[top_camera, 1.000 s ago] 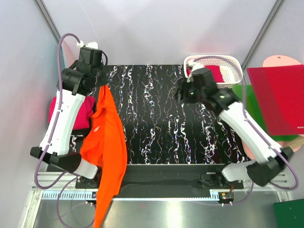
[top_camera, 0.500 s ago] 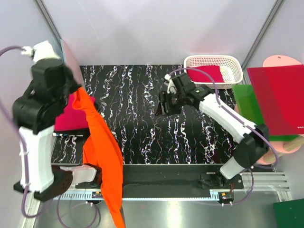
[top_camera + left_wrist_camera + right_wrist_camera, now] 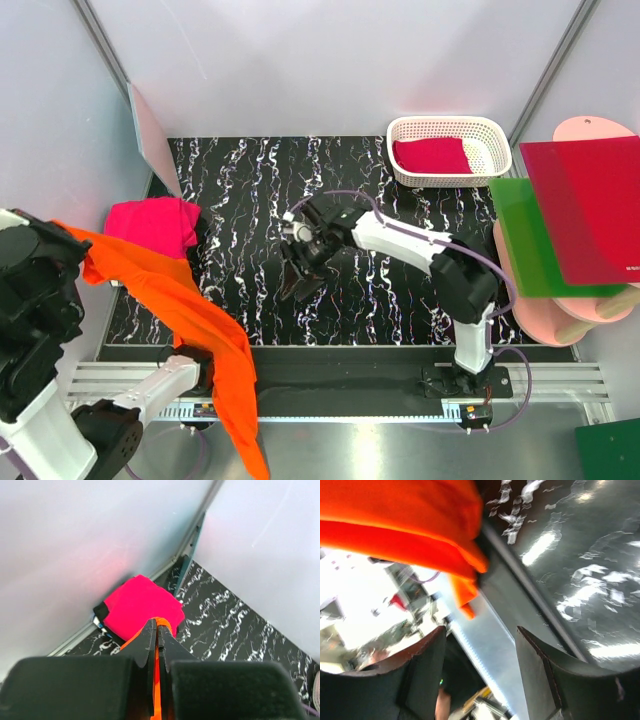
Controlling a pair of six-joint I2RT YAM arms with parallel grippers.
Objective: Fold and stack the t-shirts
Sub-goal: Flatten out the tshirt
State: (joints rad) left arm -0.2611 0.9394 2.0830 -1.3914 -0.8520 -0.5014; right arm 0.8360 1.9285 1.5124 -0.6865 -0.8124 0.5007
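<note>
Wrist-only: orange t-shirt (image 3: 157,692) in left claw (image 3: 156,630)

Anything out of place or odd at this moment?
Yes: the orange t-shirt, pinched in the left gripper, is mostly off the table. Its tail hangs over the near edge and across the front rail instead of lying flat. The right gripper is open and empty.

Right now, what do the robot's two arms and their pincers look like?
The left arm and the right arm have white tubular links and bulky black joints, with thin purple cables running along them. The left pincer and the right pincer have flat dark fingers. I see no markings.
</note>
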